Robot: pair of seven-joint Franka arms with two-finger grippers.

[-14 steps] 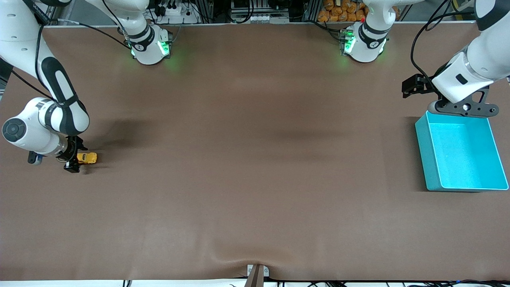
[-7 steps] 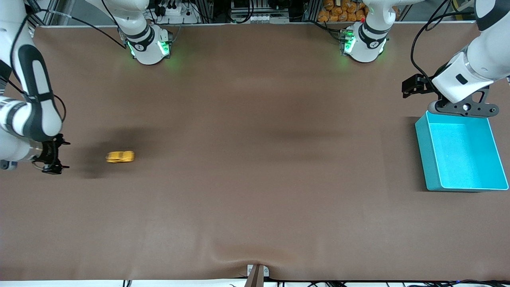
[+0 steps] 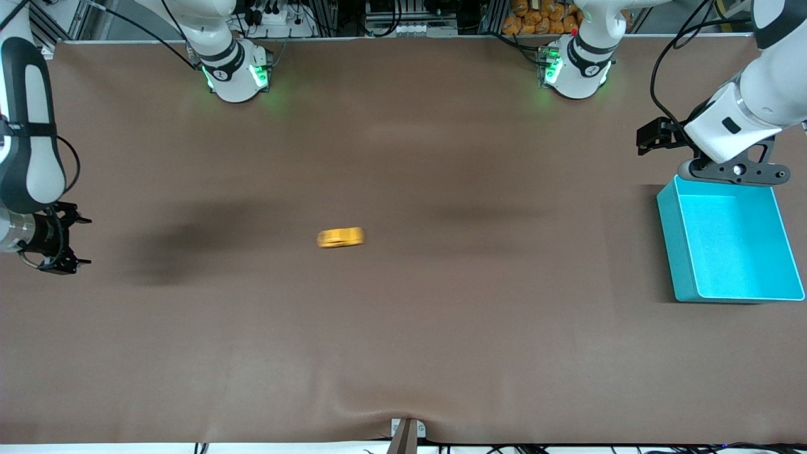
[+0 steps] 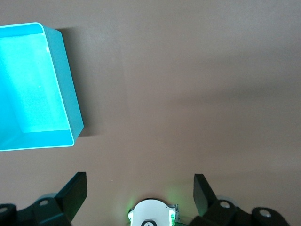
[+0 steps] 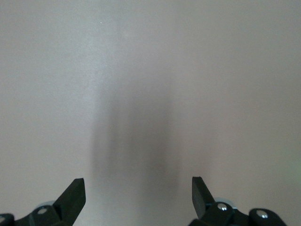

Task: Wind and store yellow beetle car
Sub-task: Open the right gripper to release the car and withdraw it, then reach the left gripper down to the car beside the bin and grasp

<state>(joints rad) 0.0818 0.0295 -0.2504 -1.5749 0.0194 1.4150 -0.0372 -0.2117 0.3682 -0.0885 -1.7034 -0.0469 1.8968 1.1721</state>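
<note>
Presently, findings as recorded:

Toy: small glossy yellow-orange beetle-shaped car (image 3: 340, 238), seen blurred on the brown table covering (image 3: 403, 328), about midway between the two arms' ends, free of both grippers; well apart from the bin.

Bin: turquoise rectangular plastic bin (image 3: 684, 252), set at the left arm's end of the table, nothing seen in it; also caught in the left wrist view (image 4: 70, 108).

Right gripper: black two-finger right gripper (image 3: 62, 239), found at the table edge at the right arm's end, raised well above the covering, fingers spread wide and holding nothing; in the right wrist view both fingertips (image 5: 75, 195) stood apart with only bare covering and a soft shadow between them.

Left gripper: black two-finger left gripper (image 3: 652, 137), held up over the covering just beside the bin's edge toward the bases, waiting; fingers (image 4: 77, 188) parted wide in the left wrist view, nothing gripped.

Bases: two white arm bases with green lights (image 3: 236, 72), noted along the table edge away from the front camera.

Covering: slight wrinkle noted at the edge nearest the front camera.
</note>
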